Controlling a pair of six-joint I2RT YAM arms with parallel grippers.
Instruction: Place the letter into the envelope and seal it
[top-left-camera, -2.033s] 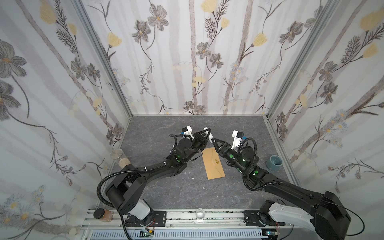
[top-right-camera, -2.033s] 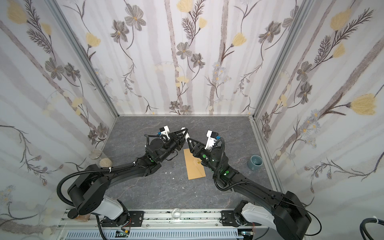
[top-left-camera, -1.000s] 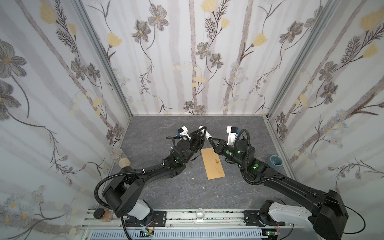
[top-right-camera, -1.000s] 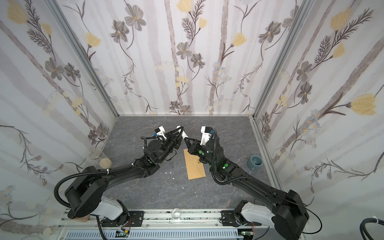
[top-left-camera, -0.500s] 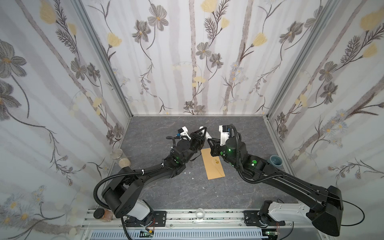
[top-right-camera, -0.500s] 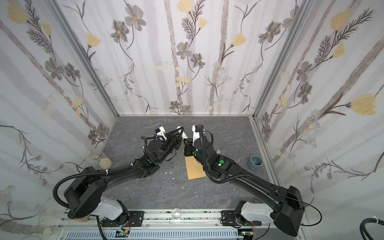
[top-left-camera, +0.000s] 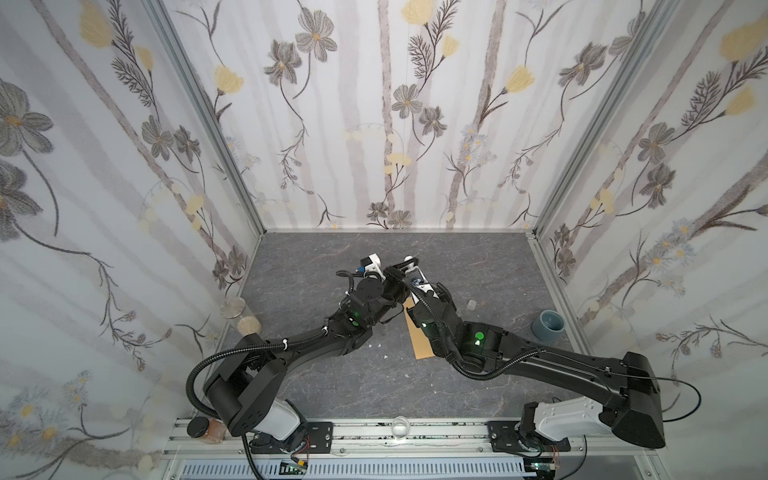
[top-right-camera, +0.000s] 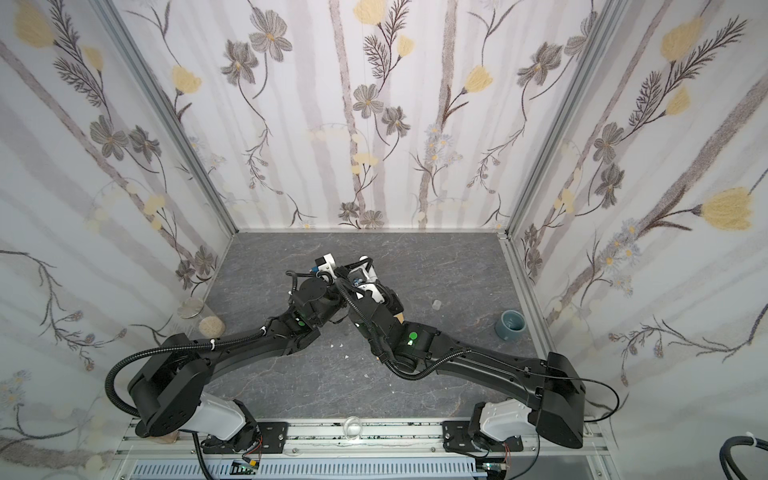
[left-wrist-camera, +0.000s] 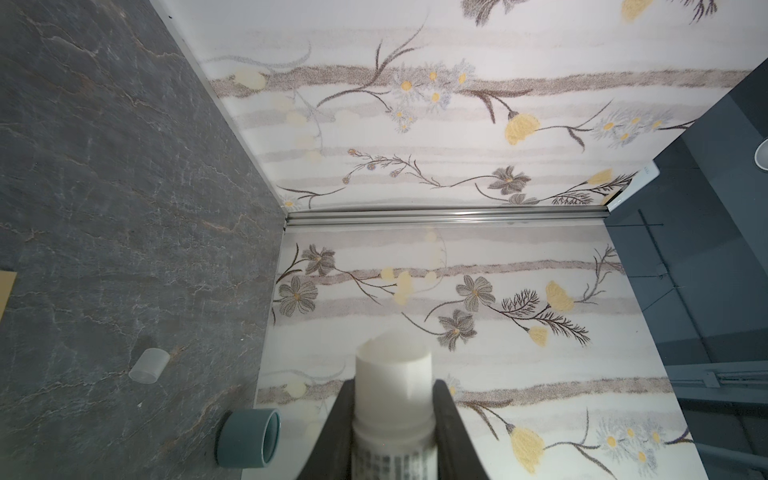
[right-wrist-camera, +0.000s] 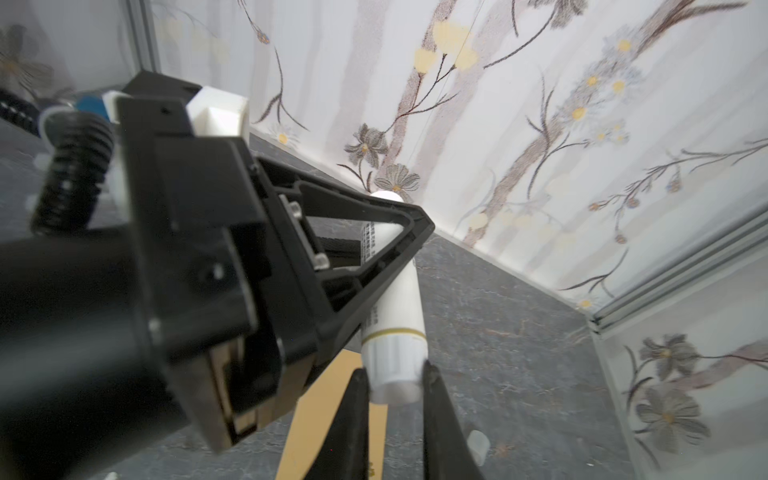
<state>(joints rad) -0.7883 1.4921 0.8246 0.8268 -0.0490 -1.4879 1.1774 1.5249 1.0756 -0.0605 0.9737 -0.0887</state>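
Both arms are meeting over the middle of the dark grey stone-patterned tabletop (top-left-camera: 374, 395), sharing one small white cylindrical glue stick (right-wrist-camera: 397, 303) between them above the surface. The left gripper (left-wrist-camera: 394, 386) is pinching the stick's body, its two black fingers pressing against either side, with the uncapped white end poking out beyond the fingertips. The right gripper (right-wrist-camera: 395, 372) is clamping the base end of the same stick, just past its thin gold ring. The long tan-brown kraft paper envelope (top-left-camera: 419, 345) is lying flat on the tabletop beneath the right arm, which is covering much of it in both top views. A small translucent plastic cap (top-left-camera: 471, 305) is resting on the tabletop to the right of the arms, and a round grey-blue cup (top-left-camera: 548, 325) is sitting near the right wall.
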